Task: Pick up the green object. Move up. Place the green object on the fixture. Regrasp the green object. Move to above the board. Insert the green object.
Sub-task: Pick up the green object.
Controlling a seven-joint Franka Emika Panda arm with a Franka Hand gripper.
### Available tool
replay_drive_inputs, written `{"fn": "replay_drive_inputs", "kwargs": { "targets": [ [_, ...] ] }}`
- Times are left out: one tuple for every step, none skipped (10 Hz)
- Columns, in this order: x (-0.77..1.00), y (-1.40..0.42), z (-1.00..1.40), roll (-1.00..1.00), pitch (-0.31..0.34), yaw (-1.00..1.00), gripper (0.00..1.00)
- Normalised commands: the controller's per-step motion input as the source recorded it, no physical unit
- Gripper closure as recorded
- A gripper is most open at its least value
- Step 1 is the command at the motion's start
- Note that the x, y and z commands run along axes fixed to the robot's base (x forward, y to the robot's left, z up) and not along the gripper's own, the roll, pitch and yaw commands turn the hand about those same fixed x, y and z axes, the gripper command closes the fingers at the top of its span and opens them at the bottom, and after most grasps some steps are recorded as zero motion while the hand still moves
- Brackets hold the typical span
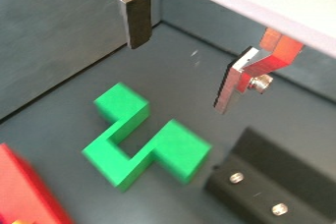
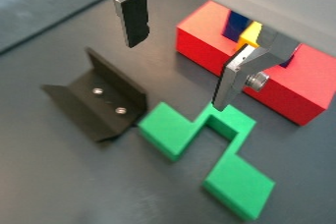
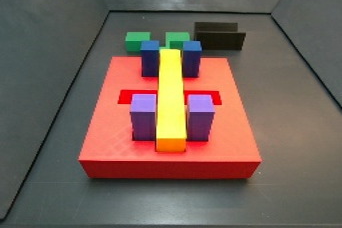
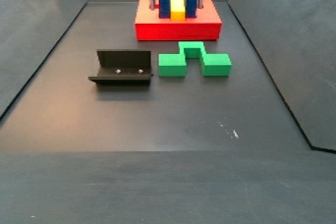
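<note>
We see the claw (image 2: 178,56) hanging above the dark desk (image 4: 157,120) with its two silver fingers (image 1: 137,17) spread wide apart and nothing between them; in both wrist views the dark pads face each other across an empty gap. Below it, the green object (image 1: 141,137) lies flat on the desk, a stepped block untouched by the fingers. In a side view the green object (image 4: 194,60) sits just to the right of the fixture (image 4: 124,68), close but apart from it, and just in front of the board (image 4: 179,22). The red board (image 3: 167,122) carries a long yellow bar (image 3: 170,100) down its middle, with purple blocks (image 3: 143,117) flanking the bar at one end and blue blocks (image 3: 152,59) at the other. In a wrist view the fixture (image 2: 94,103) stands beside the green object (image 2: 210,149), its two screws showing.
</note>
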Motion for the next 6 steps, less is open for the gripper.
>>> {"fn": "replay_drive_inputs", "kwargs": {
  "targets": [
    [-0.15, -0.53, -0.43, 0.20, -0.050, 0.19, 0.00],
    [-0.08, -0.50, -0.43, 0.21, -0.039, 0.19, 0.00],
    [-0.04, -0.45, -0.42, 0.19, -0.030, 0.18, 0.00],
    [-0.03, -0.43, -0.40, 0.18, -0.034, 0.17, 0.00],
    [0.00, -0.37, -0.38, 0.16, -0.034, 0.16, 0.00],
    [0.05, -0.31, -0.37, 0.15, -0.033, 0.14, 0.00]
  ]
}}
